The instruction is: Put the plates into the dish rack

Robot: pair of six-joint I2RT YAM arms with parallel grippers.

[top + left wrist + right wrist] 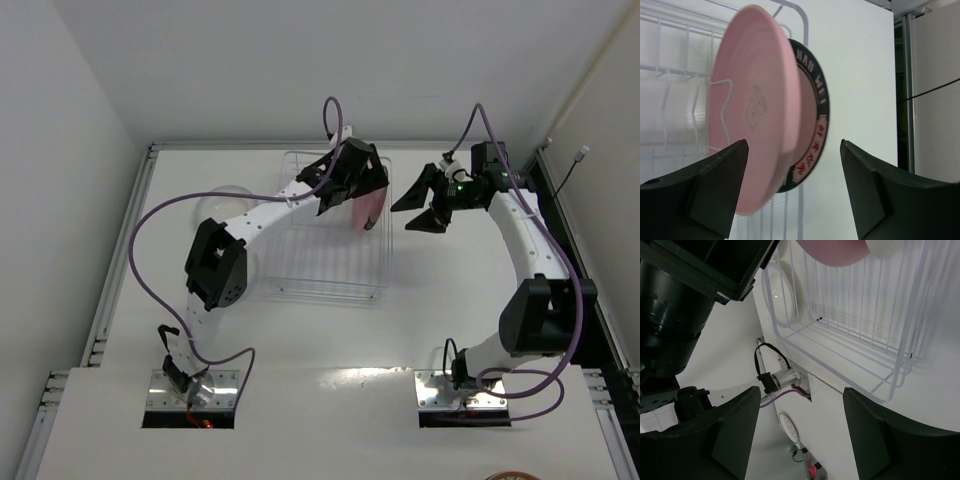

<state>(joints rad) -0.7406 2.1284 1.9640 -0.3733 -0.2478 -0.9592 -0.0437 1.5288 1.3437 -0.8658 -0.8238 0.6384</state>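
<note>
Evidently the job stood partly done. The pink plate (755, 115) stood on edge between the prongs of the rack (330, 293), at about 3 o'clock from the rack's middle in the overhead view, and the white plate with the dark patterned rim (818, 142) stood just behind it, very close or touching; which, I could not tell. The left fingers (352, 188) hung over that end of the rack, spread wide on either side of the pink plate and gripping nothing. The right fingers (418, 203) hovered just off the rack at 3 o'clock, likewise spread and empty. Out at 9 o'clock from the rack a clear glass plate (222, 203) lay flat on the counter (330, 350), partly under the left arm. By my reckoning two plates were loaded and at least that glass one remained. Most of the rack's slots toward 9 o'clock were unfilled. Whether other glass plates waited elsewhere was hard to make out.
</note>
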